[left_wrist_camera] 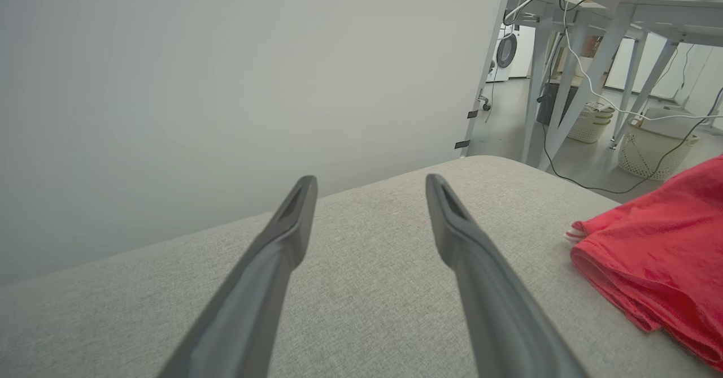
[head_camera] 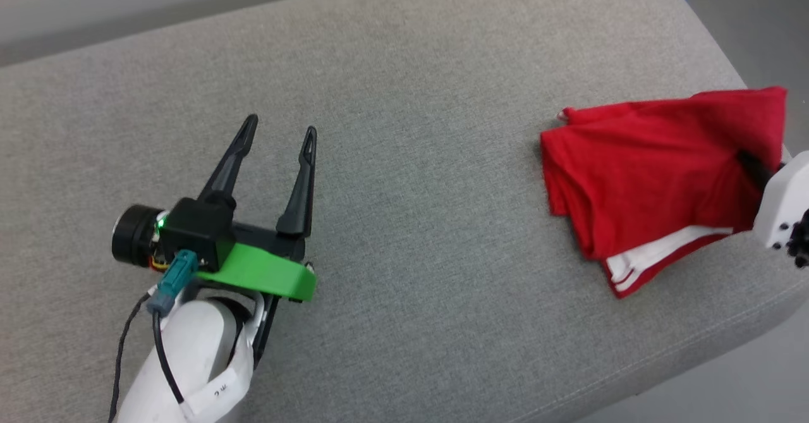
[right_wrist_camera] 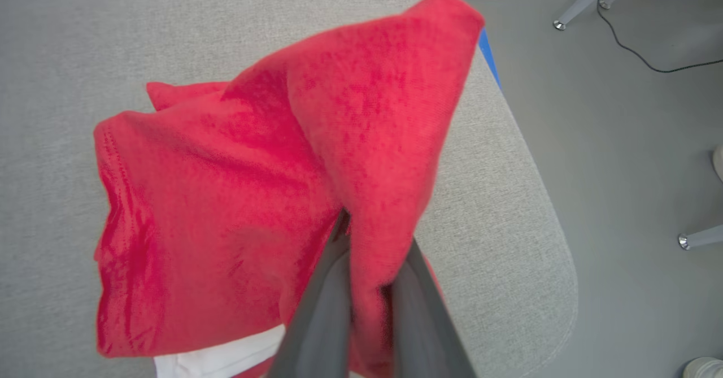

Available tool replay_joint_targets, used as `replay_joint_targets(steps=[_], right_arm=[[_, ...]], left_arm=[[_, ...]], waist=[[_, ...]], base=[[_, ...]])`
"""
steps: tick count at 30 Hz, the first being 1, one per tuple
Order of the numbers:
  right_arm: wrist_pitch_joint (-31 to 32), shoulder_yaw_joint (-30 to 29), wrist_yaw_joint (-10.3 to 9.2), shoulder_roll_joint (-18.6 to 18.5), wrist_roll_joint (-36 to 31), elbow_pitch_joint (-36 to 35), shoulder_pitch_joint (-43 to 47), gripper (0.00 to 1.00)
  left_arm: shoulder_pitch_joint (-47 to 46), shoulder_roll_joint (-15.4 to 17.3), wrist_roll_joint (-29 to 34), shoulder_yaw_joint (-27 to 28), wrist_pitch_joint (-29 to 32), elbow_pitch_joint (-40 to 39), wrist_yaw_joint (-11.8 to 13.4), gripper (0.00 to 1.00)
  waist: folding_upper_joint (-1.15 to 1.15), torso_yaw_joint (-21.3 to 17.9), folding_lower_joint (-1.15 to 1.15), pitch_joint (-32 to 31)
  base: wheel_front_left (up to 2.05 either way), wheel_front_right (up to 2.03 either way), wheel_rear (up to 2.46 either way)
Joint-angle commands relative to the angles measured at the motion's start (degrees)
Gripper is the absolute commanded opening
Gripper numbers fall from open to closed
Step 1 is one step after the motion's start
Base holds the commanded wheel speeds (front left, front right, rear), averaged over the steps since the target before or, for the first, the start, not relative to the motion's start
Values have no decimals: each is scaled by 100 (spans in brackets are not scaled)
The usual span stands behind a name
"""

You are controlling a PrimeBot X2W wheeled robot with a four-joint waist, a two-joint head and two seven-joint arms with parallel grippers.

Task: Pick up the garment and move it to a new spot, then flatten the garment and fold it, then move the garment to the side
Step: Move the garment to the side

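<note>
Finds the garment [head_camera: 644, 176] heaped in loose red folds at the right end of the grey fabric-covered worktop [head_camera: 411, 94], near that end's rounded edge and well apart from the left arm. Shows a white layer [head_camera: 657, 252] with a thin red stripe poking out from under the red cloth on the near side. Has the right pincer [head_camera: 749, 160] closed down on one fold, dark fingers all but buried in it, white wrist housing just behind at the picture's right edge. From the right wrist, confirms the same grip: garment [right_wrist_camera: 226, 197] pinched in the right pincer [right_wrist_camera: 367, 234], the two fingers close together with only cloth between them, the held fold drawn up into a peak above the rest lying on the worktop [right_wrist_camera: 85, 27]. Catches a blue strip [right_wrist_camera: 489, 56] at the worktop's edge beside that peak, and grey floor [right_wrist_camera: 621, 140] beyond. Puts the left pincer [head_camera: 280, 126] over bare fabric toward the left, fingers spread wide, nothing between them, green bracket [head_camera: 265, 274] and black camera [head_camera: 136, 239] at its base. From the left wrist, shows the left pincer [left_wrist_camera: 370, 179] likewise wide open and empty above the worktop [left_wrist_camera: 367, 299], the garment [left_wrist_camera: 666, 253] off to the right, a pale wall [left_wrist_camera: 226, 56] ahead, and table legs [left_wrist_camera: 565, 95] and woven baskets [left_wrist_camera: 649, 146] on the floor farther off.
</note>
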Motion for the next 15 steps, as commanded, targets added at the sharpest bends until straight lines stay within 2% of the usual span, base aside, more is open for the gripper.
replay_joint_targets(steps=[1, 9, 15], right_arm=[[-171, -41, -5, -82, -73, 213, -271, 0], [-1104, -251, -5, -412, -563, 1619, -1451, 0], [-1745, -700, -5, -457, -1172, 2751, -2142, 0]], left_arm=[[-224, 80, 77, -14, 49, -67, -52, 100], [-863, 275, 279, -116, 286, -383, -182, 100], [-1097, 373, 359, -139, 428, -568, -197, 100]], waist=[[0, 36, 0, 1081], [0, 347, 0, 1896], [0, 433, 0, 2257]], base=[[0, 0, 0], [0, 0, 0], [0, 0, 0]])
